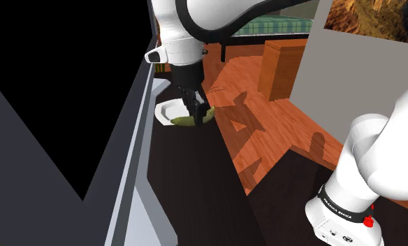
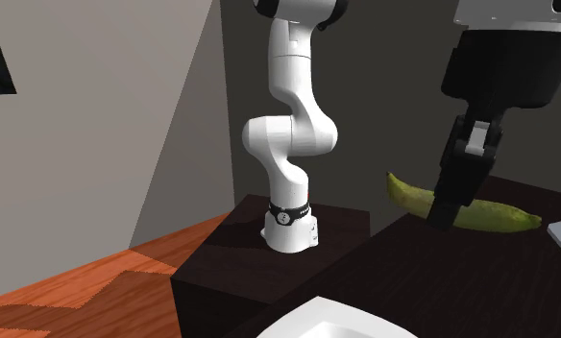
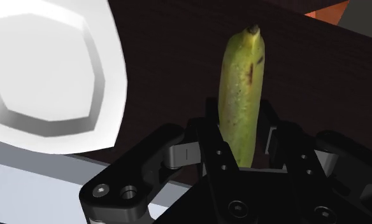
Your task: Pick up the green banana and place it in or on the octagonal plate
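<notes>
Over at the far end of the dark table [image 1: 195, 196] in the shoulder view, the gripper [image 1: 194, 110] is down on the green banana [image 1: 186, 121], just right of the white octagonal plate [image 1: 168, 110]. Second exterior view: the banana's not on the plate, so the carry and drop are left. Wrist view: jaws pinched narrow on the banana's sides. Looks like a grip, but I can't tell if it's lifted.
</notes>
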Available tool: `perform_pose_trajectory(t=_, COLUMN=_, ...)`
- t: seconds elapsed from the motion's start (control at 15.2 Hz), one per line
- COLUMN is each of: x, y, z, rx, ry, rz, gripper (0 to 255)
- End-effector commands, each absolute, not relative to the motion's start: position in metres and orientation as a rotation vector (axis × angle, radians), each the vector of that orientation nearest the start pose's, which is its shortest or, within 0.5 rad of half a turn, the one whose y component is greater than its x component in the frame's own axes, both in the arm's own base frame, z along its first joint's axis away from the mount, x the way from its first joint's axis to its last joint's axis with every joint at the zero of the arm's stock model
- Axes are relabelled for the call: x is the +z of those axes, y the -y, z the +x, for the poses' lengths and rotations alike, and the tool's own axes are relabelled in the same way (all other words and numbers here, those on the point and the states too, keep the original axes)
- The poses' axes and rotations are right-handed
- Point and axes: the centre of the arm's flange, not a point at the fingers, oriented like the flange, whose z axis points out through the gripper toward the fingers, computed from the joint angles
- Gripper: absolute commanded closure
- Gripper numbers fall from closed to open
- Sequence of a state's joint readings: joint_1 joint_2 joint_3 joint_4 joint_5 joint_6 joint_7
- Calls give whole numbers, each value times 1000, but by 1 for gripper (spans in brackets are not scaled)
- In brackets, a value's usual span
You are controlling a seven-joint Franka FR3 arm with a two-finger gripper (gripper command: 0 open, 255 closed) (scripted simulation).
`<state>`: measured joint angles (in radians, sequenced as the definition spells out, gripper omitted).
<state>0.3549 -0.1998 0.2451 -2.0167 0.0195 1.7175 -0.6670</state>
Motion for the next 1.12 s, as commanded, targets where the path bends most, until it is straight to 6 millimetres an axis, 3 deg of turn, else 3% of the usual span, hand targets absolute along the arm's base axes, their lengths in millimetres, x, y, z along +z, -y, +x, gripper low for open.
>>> perform_pose_trajectory(t=0.0, x=534, y=-278, z=410, rx=168, ry=1858, rz=-2559, gripper=255)
perform_pose_trajectory(t=0.92, x=531, y=-208, z=580, rx=168, ry=1858, rz=-2559, gripper=255)
perform_pose_trajectory(t=1.06, x=520, y=-208, z=580, rx=168, ry=1858, rz=-2559, gripper=255)
